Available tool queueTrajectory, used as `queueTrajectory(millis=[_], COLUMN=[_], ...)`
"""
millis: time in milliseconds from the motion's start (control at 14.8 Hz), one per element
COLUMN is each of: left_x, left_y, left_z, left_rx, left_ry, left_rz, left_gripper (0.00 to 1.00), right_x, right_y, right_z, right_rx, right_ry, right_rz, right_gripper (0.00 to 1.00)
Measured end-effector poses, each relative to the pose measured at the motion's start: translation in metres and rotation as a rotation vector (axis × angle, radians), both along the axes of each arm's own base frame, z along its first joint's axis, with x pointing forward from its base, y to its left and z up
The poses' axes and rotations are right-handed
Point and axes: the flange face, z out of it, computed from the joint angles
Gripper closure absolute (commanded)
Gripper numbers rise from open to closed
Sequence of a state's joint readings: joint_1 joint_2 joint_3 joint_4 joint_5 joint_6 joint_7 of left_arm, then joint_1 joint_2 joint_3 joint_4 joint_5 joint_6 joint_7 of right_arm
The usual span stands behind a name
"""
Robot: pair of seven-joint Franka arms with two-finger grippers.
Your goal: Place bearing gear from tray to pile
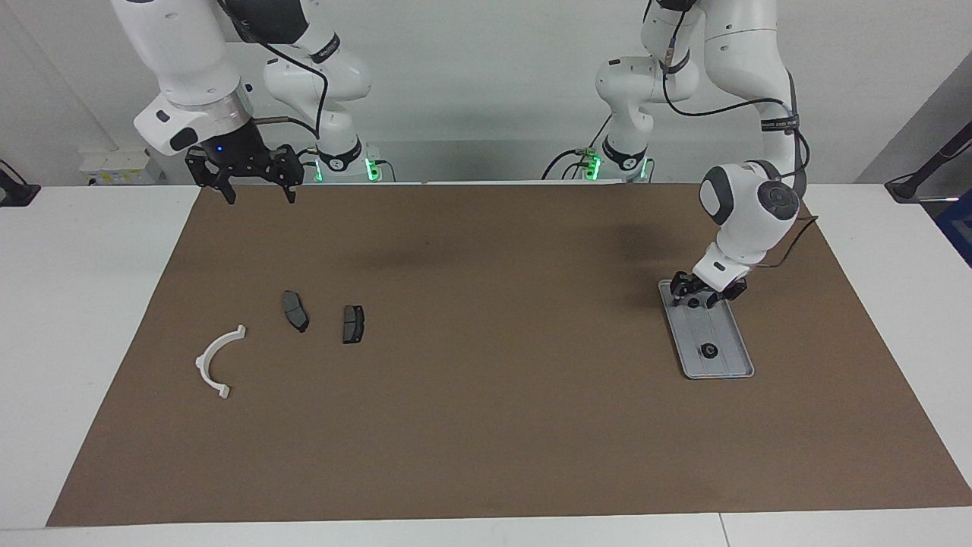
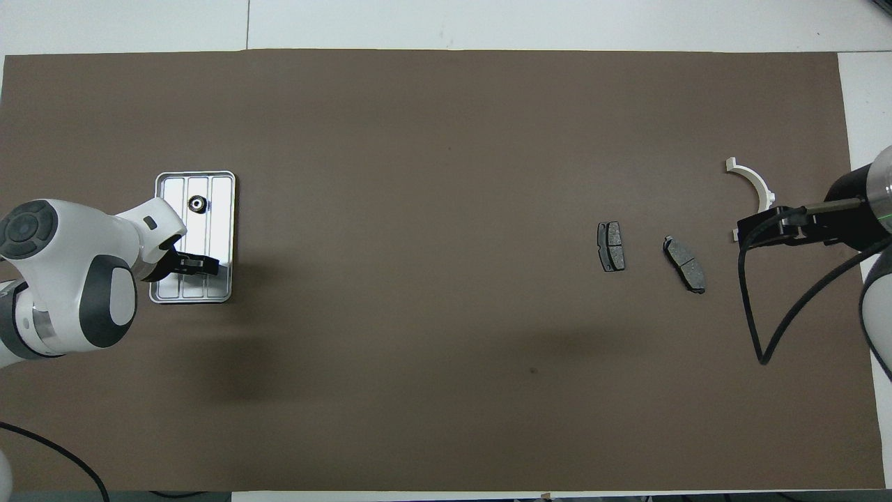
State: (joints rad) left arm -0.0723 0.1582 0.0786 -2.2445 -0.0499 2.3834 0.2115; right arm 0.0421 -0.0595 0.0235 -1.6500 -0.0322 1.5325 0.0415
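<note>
Silver-grey metal, the tray (image 1: 710, 357) lies at the left arm's end of the desk with a small dark bearing gear (image 1: 708, 350) on its ribbed floor. The left gripper (image 1: 700, 296) sits low over the tray's end nearer the robots, where a dark round part shows between its fingers; whether they have closed on it I cannot tell. A poor pinch could drop it short of the pile (image 1: 298, 311). The right gripper (image 1: 257, 191) waits open, high above the pile.
</note>
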Motion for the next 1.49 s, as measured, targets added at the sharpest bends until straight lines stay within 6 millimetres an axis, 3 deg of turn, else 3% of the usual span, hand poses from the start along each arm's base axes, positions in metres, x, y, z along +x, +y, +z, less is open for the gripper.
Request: queueTrajectory(millis=[203, 608, 946, 1148, 1486], left_x=[0.001, 0.006, 0.033, 0.042, 0.032], left_y=[-0.001, -0.004, -0.012, -0.054, -0.157], left_z=[0.005, 0.015, 0.057, 0.077, 0.091], left_rx=[-0.001, -0.002, -0.006, 0.004, 0.027], left_ry=[-0.01, -0.034, -0.089, -0.117, -0.126], left_rz=[-0.001, -0.008, 0.033, 0.096, 0.219], left_gripper=[1.0, 1.0, 1.0, 1.0, 1.0], right_x=[0.0, 0.0, 0.005, 0.007, 0.014], right_y=[0.0, 0.0, 0.003, 0.004, 0.005], right_z=[0.0, -0.001, -0.021, -0.041, -0.088], right_rx=[0.0, 0.0, 0.002, 0.002, 0.006], right_ry=[0.0, 0.0, -0.024, -0.031, -0.062], right_rz=[0.0, 0.0, 0.007, 0.01, 0.015], right_gripper=[0.0, 0.0, 0.0, 0.0, 0.0])
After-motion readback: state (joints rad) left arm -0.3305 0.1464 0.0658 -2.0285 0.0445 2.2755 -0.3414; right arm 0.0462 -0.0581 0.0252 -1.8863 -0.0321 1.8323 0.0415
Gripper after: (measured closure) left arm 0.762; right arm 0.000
